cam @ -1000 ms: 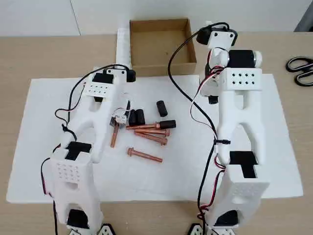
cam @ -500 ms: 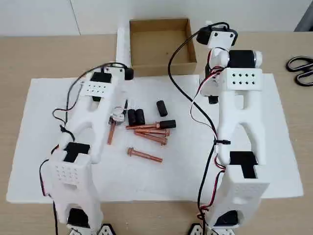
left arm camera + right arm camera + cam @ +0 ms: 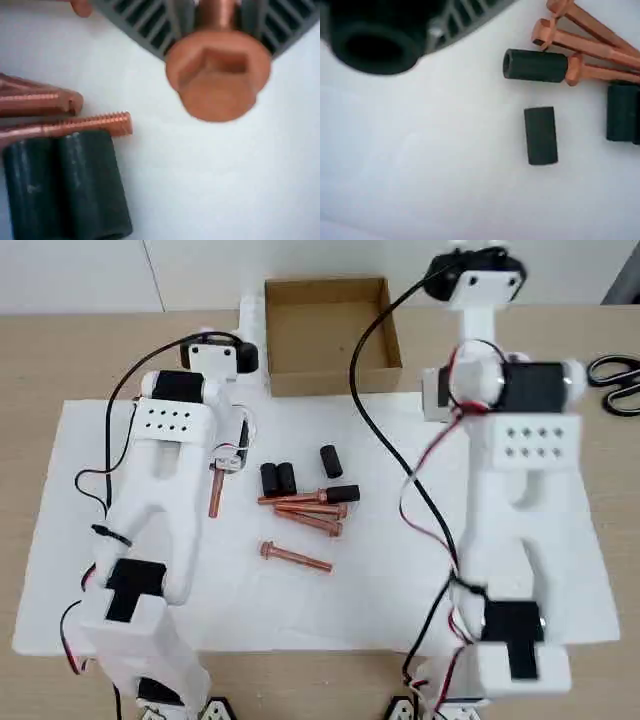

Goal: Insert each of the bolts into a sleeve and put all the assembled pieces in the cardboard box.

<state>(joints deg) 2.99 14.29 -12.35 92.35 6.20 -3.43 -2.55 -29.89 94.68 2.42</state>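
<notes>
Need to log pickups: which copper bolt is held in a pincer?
The copper-coloured metal bolt clamped in the left pincer, left of the two black cylindrical sleeves. The other four bolts lie loose on the white foam sheet.

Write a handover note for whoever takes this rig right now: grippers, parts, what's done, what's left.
Left gripper: shut on a copper bolt.
Right gripper: shut on a black sleeve.
On the white sheet: three clustered bolts, a lone bolt, paired sleeves, a single sleeve, and an end sleeve butting a bolt's head, not on its shaft.
Done: nothing assembled; the cardboard box holds no pieces.
Left: mate the held bolt and sleeve, assemble four more pairs, box all five.
</notes>
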